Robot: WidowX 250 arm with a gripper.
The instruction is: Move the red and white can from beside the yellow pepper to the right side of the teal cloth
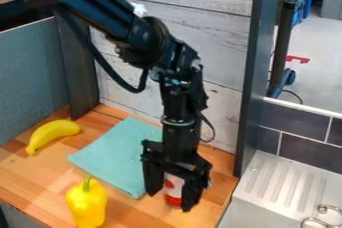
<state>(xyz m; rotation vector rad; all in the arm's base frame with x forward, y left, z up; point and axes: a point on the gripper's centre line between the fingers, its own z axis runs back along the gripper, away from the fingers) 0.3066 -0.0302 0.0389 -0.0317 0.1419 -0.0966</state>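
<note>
Low over the wooden counter (33, 179), we are seeing the black gripper (172, 199) pointing downward, straddling a small red-and-white can (174, 202). We are not able to tell whether it is clamping the can or only surrounding it, nor whether the can's base is touching the wood. Just left of the gripper, we are looking at a teal cloth (110, 154), which is lying flat on the counter and running up behind the gripper. In front of the cloth, nearer to us, a yellow bell pepper (87, 205) is standing with its green stem (87, 183) pointing up. Farther left and back, beyond the cloth, a yellow banana (52, 133) is lying near the blue-grey side panel (30, 74). Above the gripper, we are watching the black arm (100, 9) slanting in from the upper left, with a dark cable (110, 69) looping beneath it. Behind them, a whitewashed plank wall (220, 34) is rising from the counter's back edge. Over to the right, past a dark upright post (252, 77), we are seeing a ridged light-grey surface (284, 169) sitting below dark tiles (287, 119), with looped metal wire (324, 217) showing at its near right.
</note>
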